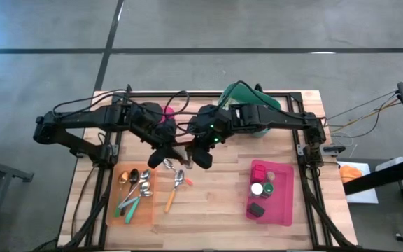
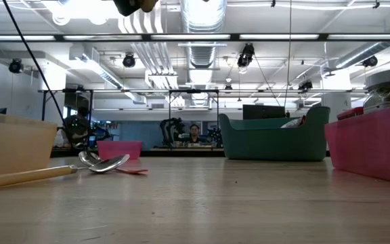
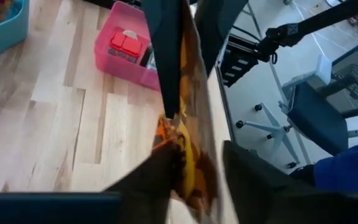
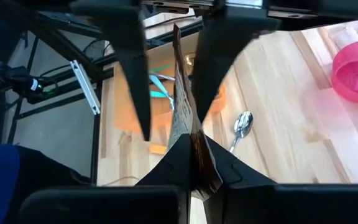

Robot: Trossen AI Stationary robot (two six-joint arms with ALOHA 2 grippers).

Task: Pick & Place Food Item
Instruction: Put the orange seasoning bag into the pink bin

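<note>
Above the table's middle, both grippers meet on one flat snack packet (image 4: 188, 134). The right gripper (image 4: 192, 160) is clamped tight on its edge; the left gripper (image 3: 194, 163) has its fingers parted around the other end — loosely. The packet hangs above the spoons (image 1: 177, 180), between orange tray (image 1: 145, 210) and pink bin (image 1: 282, 203).

Both end effectors meet mid-table: right (image 4: 191, 155) clamped, left (image 3: 194, 168) parted

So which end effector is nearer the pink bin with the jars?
Right. The right end effector is above mid-table, shut on a snack packet; the pink bin lies to its outer side. The left end effector is farther away.
</note>
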